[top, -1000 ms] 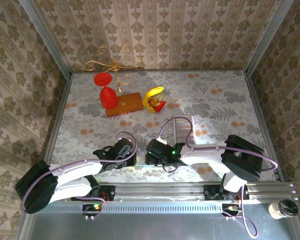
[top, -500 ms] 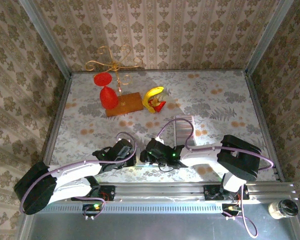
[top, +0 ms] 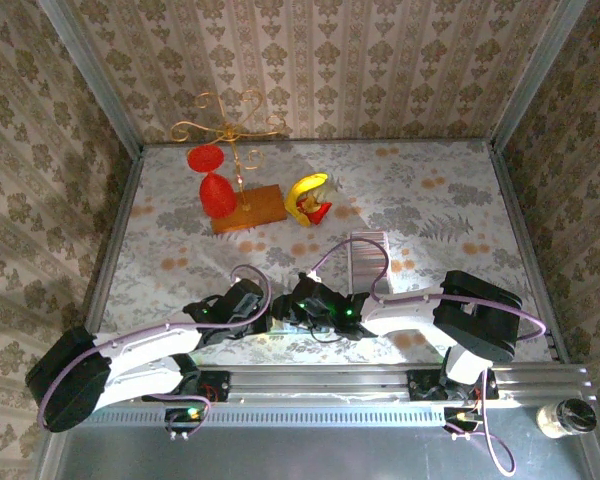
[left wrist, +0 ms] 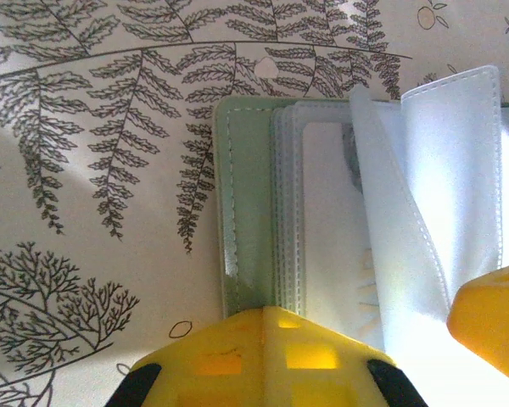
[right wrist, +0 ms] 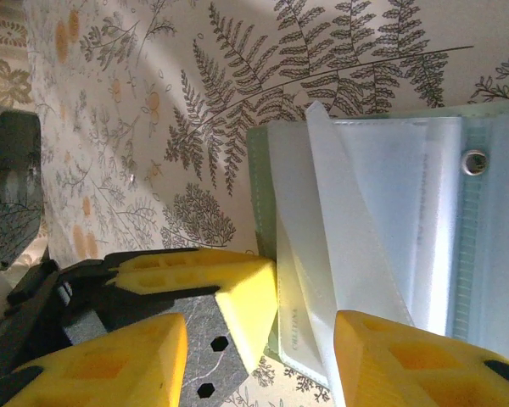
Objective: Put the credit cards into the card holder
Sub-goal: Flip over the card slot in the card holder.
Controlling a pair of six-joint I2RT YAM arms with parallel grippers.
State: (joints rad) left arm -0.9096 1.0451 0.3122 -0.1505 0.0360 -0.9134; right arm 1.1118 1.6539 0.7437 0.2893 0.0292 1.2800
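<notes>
The card holder (left wrist: 248,212) is a sage-green wallet lying open on the fern-patterned cloth, its clear sleeves (left wrist: 445,178) fanned upward. My left gripper (left wrist: 280,326) is shut, and its joined yellow tips rest on the wallet's near edge. The same green edge (right wrist: 261,182) and a raised sleeve (right wrist: 348,220) appear in the right wrist view. My right gripper (right wrist: 263,343) is open, with the left gripper's tip and the wallet's corner between its fingers (right wrist: 407,356). From above, both grippers (top: 277,318) meet over the wallet. A pale slatted rack lies just beyond the right arm.
At the back left, a gold wire stand (top: 230,125) rises from a wooden board (top: 252,208) beside a red goblet shape (top: 216,192). A yellow banana with a red piece (top: 307,195) lies next to the board. A small jar (top: 566,417) sits off the table, front right.
My right gripper has slid left until it meets the left gripper at the wallet, and its jaws have narrowed slightly. The left gripper stays shut in place.
</notes>
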